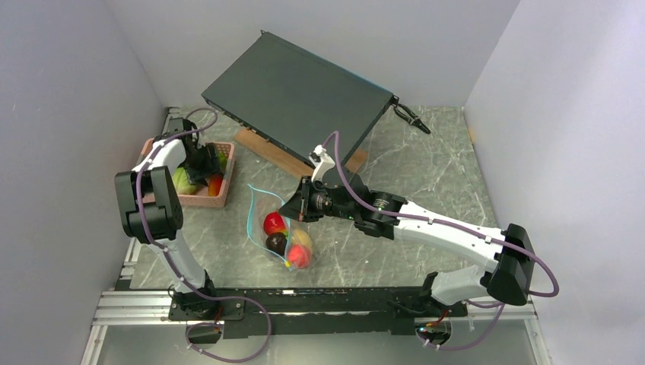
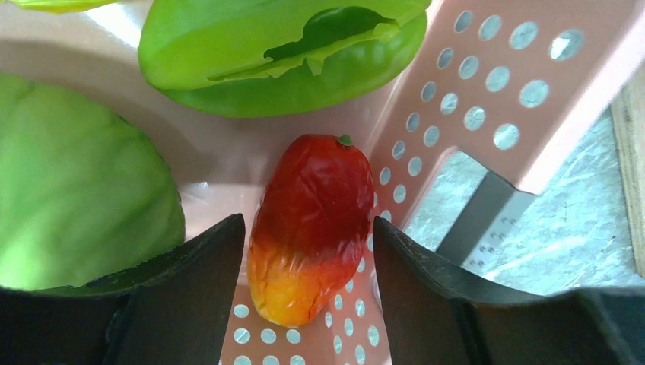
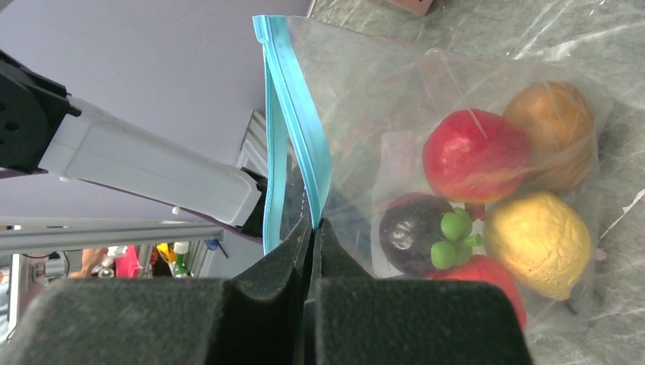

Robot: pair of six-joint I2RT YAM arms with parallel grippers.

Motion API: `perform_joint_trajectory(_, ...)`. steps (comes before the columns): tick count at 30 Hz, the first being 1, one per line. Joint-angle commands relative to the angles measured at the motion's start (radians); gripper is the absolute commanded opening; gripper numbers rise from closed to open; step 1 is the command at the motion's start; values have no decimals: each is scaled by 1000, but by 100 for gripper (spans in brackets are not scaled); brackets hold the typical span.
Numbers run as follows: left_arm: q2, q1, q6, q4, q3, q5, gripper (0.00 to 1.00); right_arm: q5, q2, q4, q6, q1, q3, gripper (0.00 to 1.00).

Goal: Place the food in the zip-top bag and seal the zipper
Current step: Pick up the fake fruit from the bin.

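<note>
Your right pincer (image 3: 313,225) clamps the zipper (image 3: 300,114), holding the zip-top bag (image 3: 395,72) open; left pincer (image 2: 308,243), open, straddles a red-yellow fruit (image 2: 316,190).

The top view looks down from high behind the near edge over the whole desk (image 1: 426,152). The left wrist view sits very close inside the pink basket (image 2: 487,91) — at the desk's left from above. The right wrist view looks along the right claw (image 3: 313,228), close on the zip-top bag (image 3: 456,61) — mid-desk from above.
</note>
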Motion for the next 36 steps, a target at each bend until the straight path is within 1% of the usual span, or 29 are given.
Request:
perform_joint_trajectory(1,40,-12,32,-31,48,-10,69,9,-38,48,4,3,13,0)
perform_joint_trajectory(5,76,-21,41,-45,55,-15,68,14,-45,38,-1,4,13,0)
perform_joint_trajectory(7,85,-20,46,-52,64,-14,64,10,-43,33,-1,3,14,0)
perform_joint_trajectory(11,68,-20,53,-55,68,-4,50,-6,-29,19,-7,4,28,0)
perform_joint_trajectory(15,23,-22,58,-46,55,-3,30,-7,-26,15,-9,2,37,0)
perform_joint_trajectory(17,2,-23,59,-46,51,-10,24,-4,-30,13,-13,2,36,0)
perform_joint_trajectory(21,-42,-29,62,-49,50,-32,16,9,-36,9,-13,2,31,0)
perform_joint_trajectory(30,-186,-52,55,-43,23,-89,4,24,-48,-7,-27,0,35,0)
perform_joint_trajectory(32,-230,-51,44,-44,-1,-77,1,29,-50,-12,-34,-1,40,0)
perform_joint_trajectory(36,-370,-51,17,-23,-89,-23,0,30,-55,-8,-44,-5,39,0)
